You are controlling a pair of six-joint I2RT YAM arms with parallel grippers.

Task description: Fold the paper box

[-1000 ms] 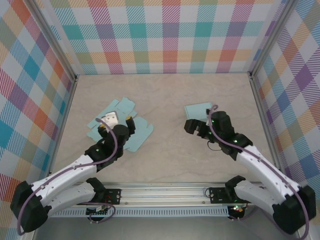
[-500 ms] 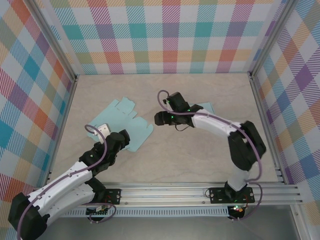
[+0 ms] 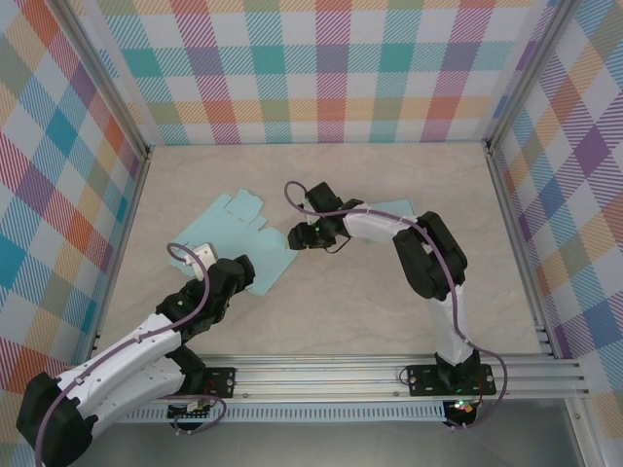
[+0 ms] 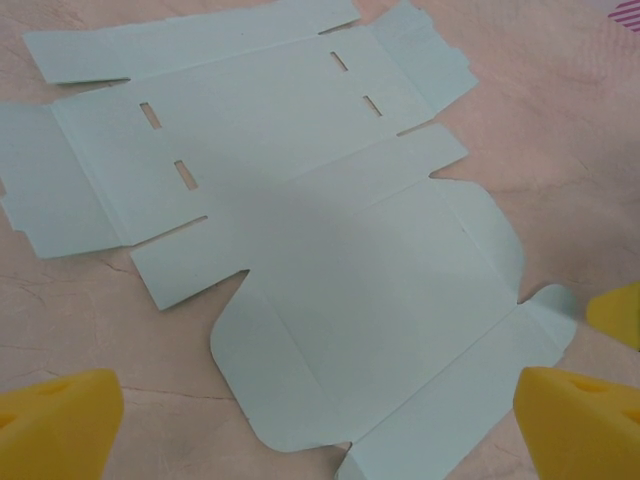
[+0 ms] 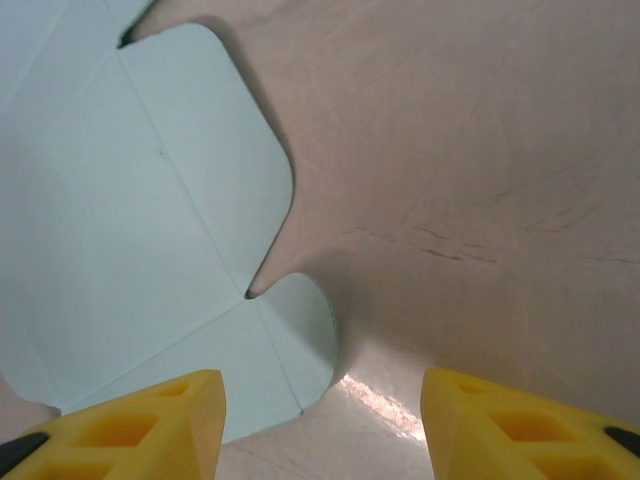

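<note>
Right hand (image 5: 318, 405) straddles the paper box (image 5: 120, 220) edge.

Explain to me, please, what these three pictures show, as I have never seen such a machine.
Two robot arms stand bolted at the near edge of a table. One picture looks down from above; the other two come from wrist cameras, yellow fingers at the bottom. A flat, unfolded light-blue paper box lies on the table, a second blue piece partly behind the right arm. The left tool and the right tool are both open by the box's edges, holding nothing.
</note>
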